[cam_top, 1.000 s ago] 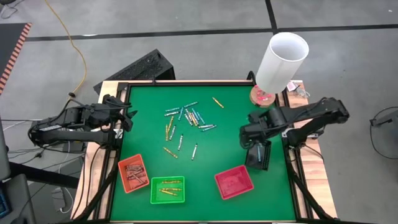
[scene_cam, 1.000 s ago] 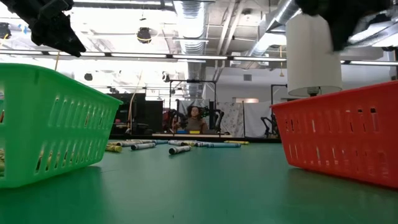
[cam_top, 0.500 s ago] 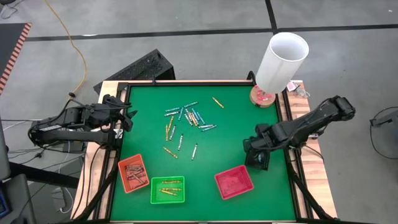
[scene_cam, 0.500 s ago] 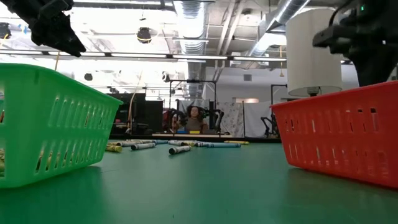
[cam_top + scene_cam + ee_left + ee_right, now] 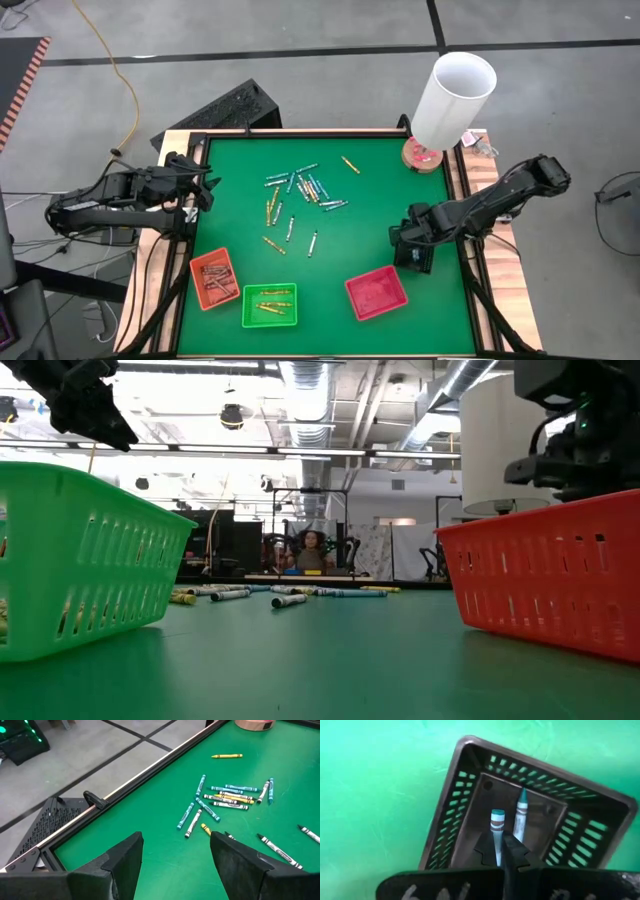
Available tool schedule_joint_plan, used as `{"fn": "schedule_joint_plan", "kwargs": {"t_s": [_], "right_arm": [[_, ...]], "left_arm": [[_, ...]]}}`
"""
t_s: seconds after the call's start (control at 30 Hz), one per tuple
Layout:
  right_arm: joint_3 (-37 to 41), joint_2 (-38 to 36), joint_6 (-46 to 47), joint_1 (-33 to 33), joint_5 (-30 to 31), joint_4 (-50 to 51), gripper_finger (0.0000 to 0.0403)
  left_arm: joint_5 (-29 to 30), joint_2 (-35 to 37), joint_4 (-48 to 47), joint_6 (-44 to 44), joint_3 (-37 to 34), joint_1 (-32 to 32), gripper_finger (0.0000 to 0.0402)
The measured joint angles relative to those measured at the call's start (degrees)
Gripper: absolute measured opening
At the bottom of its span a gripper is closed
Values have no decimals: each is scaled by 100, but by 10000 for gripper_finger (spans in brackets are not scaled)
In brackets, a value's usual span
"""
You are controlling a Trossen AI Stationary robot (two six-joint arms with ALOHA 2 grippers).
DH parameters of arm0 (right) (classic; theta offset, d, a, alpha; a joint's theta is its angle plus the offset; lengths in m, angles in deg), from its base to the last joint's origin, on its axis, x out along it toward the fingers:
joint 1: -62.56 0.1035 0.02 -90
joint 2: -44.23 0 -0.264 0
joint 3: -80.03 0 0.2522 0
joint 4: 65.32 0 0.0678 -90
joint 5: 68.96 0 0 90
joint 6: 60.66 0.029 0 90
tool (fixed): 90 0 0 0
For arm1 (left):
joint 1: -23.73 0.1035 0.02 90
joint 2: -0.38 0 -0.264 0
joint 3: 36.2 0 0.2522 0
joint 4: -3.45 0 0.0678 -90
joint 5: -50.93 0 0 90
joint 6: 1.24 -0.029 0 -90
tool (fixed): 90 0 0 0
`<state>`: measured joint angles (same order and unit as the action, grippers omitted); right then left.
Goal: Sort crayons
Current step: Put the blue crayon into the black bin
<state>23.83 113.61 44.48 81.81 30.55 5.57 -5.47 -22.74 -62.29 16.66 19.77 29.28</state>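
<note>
Several crayons (image 5: 300, 190) lie scattered on the green mat's far middle; the left wrist view shows them too (image 5: 225, 800). My right gripper (image 5: 412, 245) hangs over the black tray (image 5: 470, 785) at the mat's right, shut on a light blue crayon (image 5: 497, 827). A second blue crayon (image 5: 521, 820) lies on the tray's floor. My left gripper (image 5: 175, 855) waits open at the table's left edge, above the mat, touching nothing. In the low view the red tray (image 5: 550, 580) hides my right gripper's fingertips. My right gripper pinches the light blue crayon by its upper part (image 5: 498, 845) between its two fingers (image 5: 485, 852). The fingers come from above, pointing down, and lie along the crayon. The crayon sticks out past the fingertips, its free end (image 5: 497, 815) down inside the black tray; whether it touches the floor I cannot tell.
An orange tray (image 5: 214, 278), a green tray (image 5: 269, 305) and a red tray (image 5: 377, 292) stand along the near side, the first two with crayons inside. A tall white cylinder (image 5: 452, 100) stands at the far right corner. Bare mat lies between the crayons and the trays.
My right gripper has come down over the black tray, a little toward the near edge, rolling its wrist and keeping its hold on the crayon. The crayon now reaches into the tray.
</note>
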Motion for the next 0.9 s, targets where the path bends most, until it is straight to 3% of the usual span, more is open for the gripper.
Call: {"fn": "schedule_joint_plan", "kwargs": {"t_s": [0.3,0.67,0.9], "right_arm": [[369,4,-13,-67,26,-400,5],[373,33,-164,-66,108,-414,61],[343,31,-369,-66,110,-378,68]], "left_arm": [[2,0,0,-10,0,1,223],[1,2,0,-10,0,1,223],[2,1,0,-12,0,-1,223]]}}
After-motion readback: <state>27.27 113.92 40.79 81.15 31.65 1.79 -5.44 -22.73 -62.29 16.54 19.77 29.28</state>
